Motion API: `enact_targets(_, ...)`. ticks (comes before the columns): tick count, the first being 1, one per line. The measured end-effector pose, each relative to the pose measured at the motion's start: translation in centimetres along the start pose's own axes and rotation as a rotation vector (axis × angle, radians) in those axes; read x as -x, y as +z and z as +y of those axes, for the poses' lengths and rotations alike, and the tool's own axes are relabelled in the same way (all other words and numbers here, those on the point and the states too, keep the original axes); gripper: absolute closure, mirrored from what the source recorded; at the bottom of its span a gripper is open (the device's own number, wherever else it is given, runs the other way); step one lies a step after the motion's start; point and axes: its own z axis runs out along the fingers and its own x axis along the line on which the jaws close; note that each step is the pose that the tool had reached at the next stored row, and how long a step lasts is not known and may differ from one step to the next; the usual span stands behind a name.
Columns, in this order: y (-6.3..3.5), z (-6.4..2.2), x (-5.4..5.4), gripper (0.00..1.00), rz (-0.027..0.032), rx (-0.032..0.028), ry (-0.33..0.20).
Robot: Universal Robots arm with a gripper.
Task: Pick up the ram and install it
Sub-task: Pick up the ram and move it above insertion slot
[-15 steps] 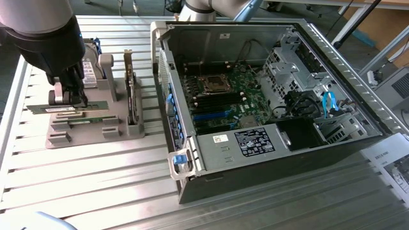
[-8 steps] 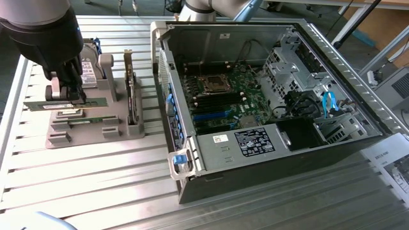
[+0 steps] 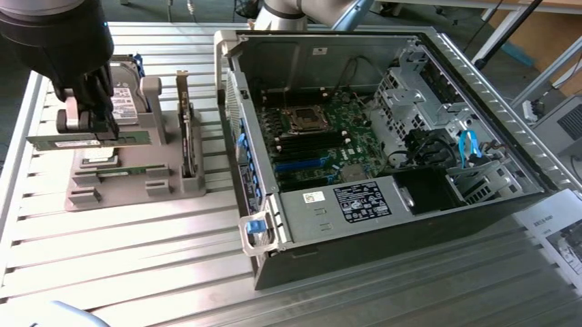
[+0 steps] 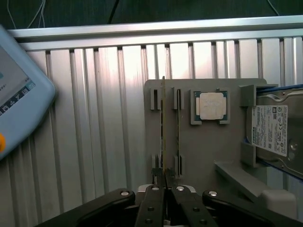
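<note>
My gripper (image 3: pixel 91 131) hangs at the exterior view's left, above the grey parts holder (image 3: pixel 136 178), and is shut on the ram (image 3: pixel 54 142). The ram is a long green stick held level, just clear of the holder. In the wrist view the ram (image 4: pixel 163 127) runs edge-on straight out from between the black fingers (image 4: pixel 152 203) of the gripper (image 4: pixel 165 183). A second, similar stick (image 4: pixel 178 123) stands in its slot in the holder (image 4: pixel 199 156) beside it. The open computer case (image 3: pixel 473 82) lies at the exterior view's right, with its motherboard (image 3: pixel 314 139) exposed.
The holder also carries a square silver processor (image 4: pixel 210 106), a hard drive (image 4: pixel 273 127) and an upright dark expansion card (image 3: pixel 187 146). A grey-blue handheld screen unit (image 4: pixel 19 101) lies on the ribbed metal table (image 3: pixel 136 259). The case's raised walls stand around the motherboard.
</note>
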Motion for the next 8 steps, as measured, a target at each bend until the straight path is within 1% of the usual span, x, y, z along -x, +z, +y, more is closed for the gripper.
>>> enact_targets(8, -1.28, 0.01, 0.0, 0.88, 0.0000, 0.0000, 0.000)
